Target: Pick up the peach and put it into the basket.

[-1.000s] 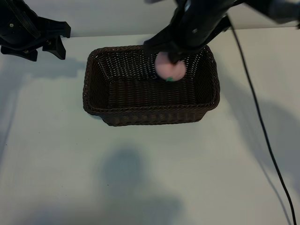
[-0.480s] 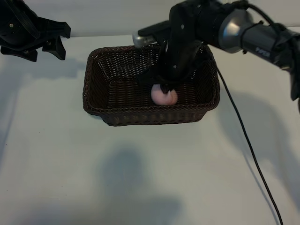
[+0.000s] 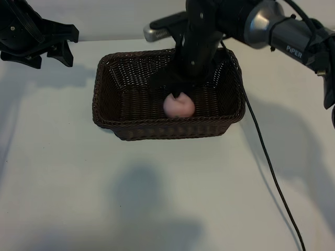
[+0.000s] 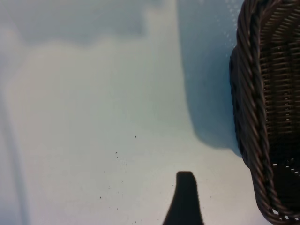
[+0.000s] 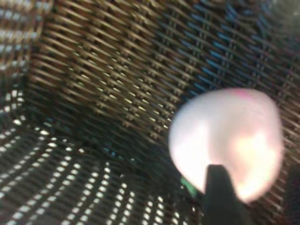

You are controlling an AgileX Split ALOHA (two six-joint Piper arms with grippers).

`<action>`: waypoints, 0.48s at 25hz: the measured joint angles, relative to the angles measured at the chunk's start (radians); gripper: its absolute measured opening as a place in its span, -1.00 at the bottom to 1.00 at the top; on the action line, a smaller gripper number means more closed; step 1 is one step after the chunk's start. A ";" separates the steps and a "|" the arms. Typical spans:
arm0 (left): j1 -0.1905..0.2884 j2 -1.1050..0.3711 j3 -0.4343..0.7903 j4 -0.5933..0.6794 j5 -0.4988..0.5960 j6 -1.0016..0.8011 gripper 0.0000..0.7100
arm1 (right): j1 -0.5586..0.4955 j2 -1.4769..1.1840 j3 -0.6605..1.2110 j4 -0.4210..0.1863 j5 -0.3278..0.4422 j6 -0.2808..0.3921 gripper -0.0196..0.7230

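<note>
Right gripper [image 3: 178, 94] inside basket [image 3: 104, 99], grip on peach [image 3: 179, 105] unclear, left gripper [image 3: 52, 47] parked open.

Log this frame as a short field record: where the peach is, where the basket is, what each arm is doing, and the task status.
peach: inside the basket, near its front wall, right under the right gripper
basket: dark woven wicker, on the white table
right gripper: reaching down into the basket over the peach; whether it grips the fruit cannot be told
left gripper: parked at the table's far left corner, beside the basket, open
task status: peach is within the basket walls; right arm not yet withdrawn
</note>
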 joint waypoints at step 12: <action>0.000 0.000 0.000 0.000 0.000 0.000 0.68 | -0.040 0.000 -0.242 0.004 0.147 -0.003 0.40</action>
